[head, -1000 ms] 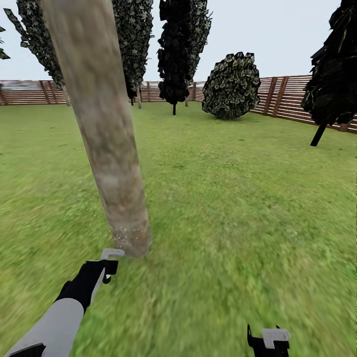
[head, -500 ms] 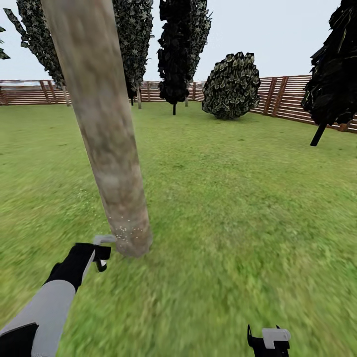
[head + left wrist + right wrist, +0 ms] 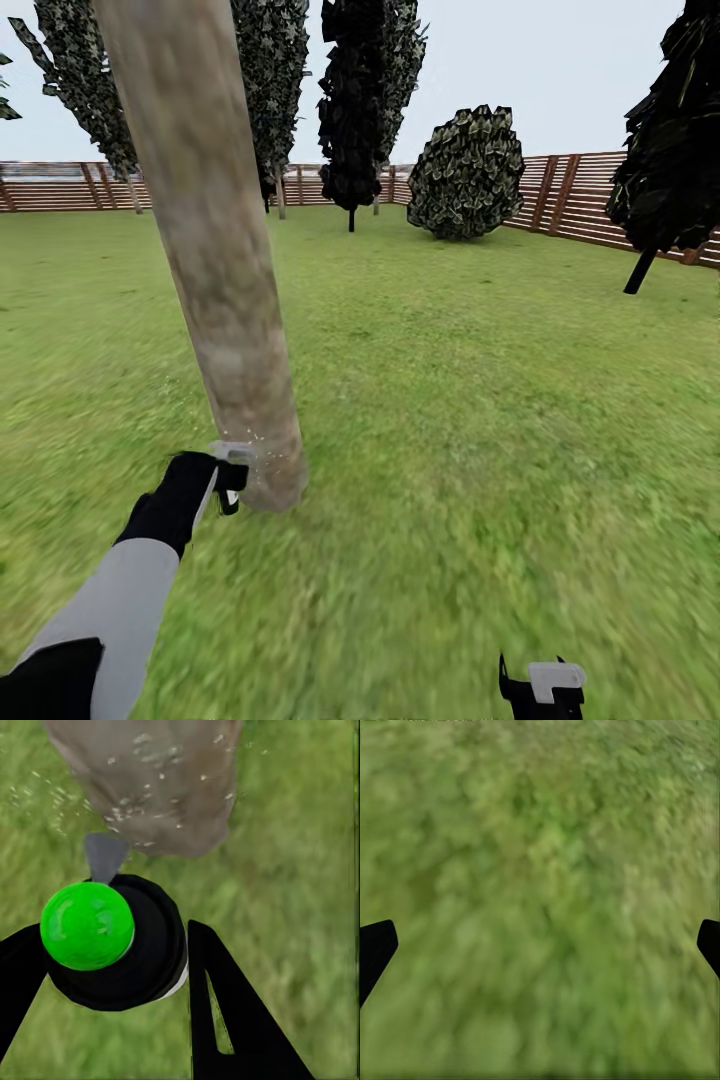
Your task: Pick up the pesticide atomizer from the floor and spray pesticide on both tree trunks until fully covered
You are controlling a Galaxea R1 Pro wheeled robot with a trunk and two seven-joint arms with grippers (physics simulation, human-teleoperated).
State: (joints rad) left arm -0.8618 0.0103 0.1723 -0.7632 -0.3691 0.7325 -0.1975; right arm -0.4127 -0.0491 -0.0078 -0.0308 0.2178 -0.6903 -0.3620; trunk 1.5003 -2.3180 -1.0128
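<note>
Since half a second ago the left arm has lifted and swung in, bringing the nozzle right up to the foot of the trunk.

Largest first: the garden lawn (image 3: 480, 420) runs back to a slatted wooden fence (image 3: 590, 200), with a round bush (image 3: 466, 172) before it. One tree trunk (image 3: 215, 270) rises close ahead, thick and pale. The left gripper (image 3: 222, 478) holds its jaws clenched on the pesticide atomizer (image 3: 120, 941), its green cap (seen in the left wrist view) behind a grey nozzle aimed at the trunk base. Fine white droplets (image 3: 142, 765) fleck the bark there. The right gripper (image 3: 540, 690) hangs low with jaws released over grass.

Judging by this, pickup is done and spraying is under way; the upper trunk looks unspeckled, and the second tree likely remains.
</note>
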